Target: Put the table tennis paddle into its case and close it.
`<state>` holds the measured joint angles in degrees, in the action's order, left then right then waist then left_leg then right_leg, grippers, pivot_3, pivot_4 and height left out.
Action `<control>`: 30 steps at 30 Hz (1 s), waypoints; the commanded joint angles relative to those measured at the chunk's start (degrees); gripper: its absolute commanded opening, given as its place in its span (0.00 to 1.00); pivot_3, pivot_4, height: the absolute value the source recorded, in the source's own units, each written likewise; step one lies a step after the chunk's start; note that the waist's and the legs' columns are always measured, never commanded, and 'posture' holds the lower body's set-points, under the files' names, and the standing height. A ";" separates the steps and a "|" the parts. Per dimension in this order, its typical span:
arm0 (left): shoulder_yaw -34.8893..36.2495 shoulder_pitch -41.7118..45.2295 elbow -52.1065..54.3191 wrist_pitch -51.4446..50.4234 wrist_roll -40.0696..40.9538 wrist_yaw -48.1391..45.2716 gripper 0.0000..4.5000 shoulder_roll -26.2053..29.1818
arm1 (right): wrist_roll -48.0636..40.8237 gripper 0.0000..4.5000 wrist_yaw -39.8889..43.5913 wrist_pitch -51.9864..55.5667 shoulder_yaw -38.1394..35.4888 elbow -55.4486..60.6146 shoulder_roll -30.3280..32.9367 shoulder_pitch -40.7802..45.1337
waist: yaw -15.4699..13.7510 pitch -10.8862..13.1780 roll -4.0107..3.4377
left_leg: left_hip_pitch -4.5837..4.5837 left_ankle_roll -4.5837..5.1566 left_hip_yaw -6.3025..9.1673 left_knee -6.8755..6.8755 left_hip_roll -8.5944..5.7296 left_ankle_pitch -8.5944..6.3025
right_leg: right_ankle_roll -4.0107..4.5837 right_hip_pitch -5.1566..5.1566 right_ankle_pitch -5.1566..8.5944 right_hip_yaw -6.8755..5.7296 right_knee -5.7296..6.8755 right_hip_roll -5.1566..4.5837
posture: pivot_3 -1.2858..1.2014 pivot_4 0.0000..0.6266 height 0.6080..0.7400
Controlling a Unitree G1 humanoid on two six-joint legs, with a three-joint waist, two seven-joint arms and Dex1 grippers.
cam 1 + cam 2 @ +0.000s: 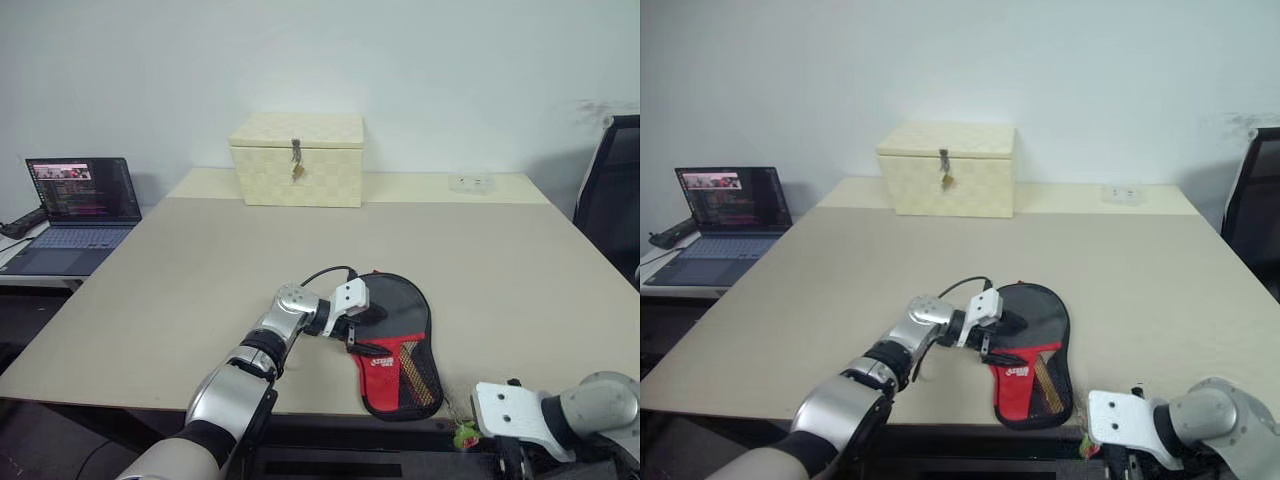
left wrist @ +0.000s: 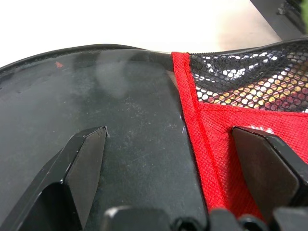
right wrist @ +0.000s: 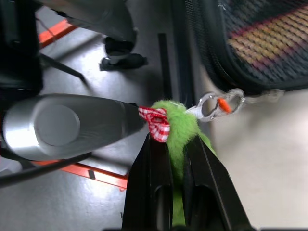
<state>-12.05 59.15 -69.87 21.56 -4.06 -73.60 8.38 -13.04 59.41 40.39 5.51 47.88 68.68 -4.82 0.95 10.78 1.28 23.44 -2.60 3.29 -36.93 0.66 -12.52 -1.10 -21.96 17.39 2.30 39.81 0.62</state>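
Note:
The black case [image 1: 398,345], with its red panel and mesh pocket, lies flat near the table's front edge. In its round end shows the table tennis paddle's smooth black face [image 2: 120,110]; the handle is hidden under the red panel [image 2: 216,139]. My left gripper [image 1: 366,330] hovers open over the case's left side, one finger [image 2: 86,159] above the black face and the other above the red fabric. At the table's front edge my right gripper [image 3: 175,149] is shut on the fluffy green pull tag [image 3: 185,125], which a small metal clip [image 3: 214,105] joins to the case.
A cream checkered latched box [image 1: 297,158] stands at the back of the table [image 1: 200,260]. An open laptop [image 1: 80,200] sits on a lower surface to the left. A black chair [image 1: 612,190] stands at the right. A small white object [image 1: 471,183] lies at the back right.

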 commanded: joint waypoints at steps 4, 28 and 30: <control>-0.45 0.29 -1.65 -1.13 -1.91 1.88 1.00 -1.74 | -6.08 0.01 1.78 3.12 0.21 10.07 0.38 -1.13 | -0.12 -0.01 0.00 | 0.00 0.00 0.02 0.01 -0.01 -0.01 | -0.01 0.05 -0.01 -0.01 -0.08 -0.01 | 0.52 0.24 1.00; 2.39 0.71 -1.13 -0.43 -1.28 3.88 1.00 -0.96 | -14.09 0.68 -4.18 15.76 0.85 3.75 -9.48 17.62 | -0.84 -0.05 -0.02 | -0.06 0.03 0.07 -0.04 -0.07 -0.02 | -0.25 0.31 -0.16 -0.07 -0.44 -0.16 | 0.52 0.24 1.00; 3.57 0.54 0.00 -0.19 -0.03 2.90 1.00 0.04 | -13.97 0.68 -4.96 14.64 -2.18 -0.22 -9.84 18.15 | -0.78 -0.04 -0.01 | -0.06 0.04 0.07 -0.04 -0.06 -0.02 | -0.26 0.31 -0.17 -0.06 -0.45 -0.16 | 0.52 0.24 1.00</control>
<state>-9.92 60.11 -71.37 20.74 -5.23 -70.73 7.07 -26.36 55.02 55.77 7.21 50.05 59.03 12.51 0.17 10.74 1.27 23.37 -2.57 3.33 -36.96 0.60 -12.54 -1.36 -21.66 17.22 2.26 39.36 0.45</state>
